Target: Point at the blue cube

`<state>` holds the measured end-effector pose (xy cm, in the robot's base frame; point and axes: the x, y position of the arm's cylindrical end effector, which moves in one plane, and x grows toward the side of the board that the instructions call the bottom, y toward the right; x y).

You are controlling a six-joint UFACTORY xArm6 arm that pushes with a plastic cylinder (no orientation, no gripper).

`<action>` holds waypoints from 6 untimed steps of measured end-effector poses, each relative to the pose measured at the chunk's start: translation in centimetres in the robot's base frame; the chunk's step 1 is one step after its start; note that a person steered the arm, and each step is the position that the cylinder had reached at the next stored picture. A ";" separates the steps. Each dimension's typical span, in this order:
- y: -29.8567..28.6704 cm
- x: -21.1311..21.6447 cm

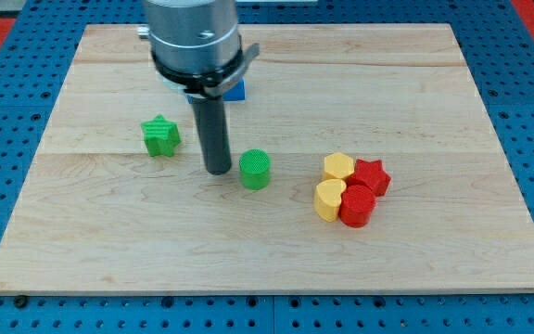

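The blue cube (237,90) is mostly hidden behind the arm's grey body near the view's top; only a small blue corner shows. My tip (218,171) rests on the wooden board (434,111), below the blue cube, between a green star block (160,135) on its left and a green cylinder (255,170) close on its right. The tip touches neither green block as far as I can tell.
At the view's right sits a tight cluster: a yellow hexagonal block, a yellow heart-shaped block (338,167) (329,199), a red star (371,175) and a red cylinder (357,206). A blue pegboard (7,139) surrounds the board.
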<state>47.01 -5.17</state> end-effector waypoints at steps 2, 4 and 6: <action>5.6 2.0; -1.5 2.0; -1.5 -8.1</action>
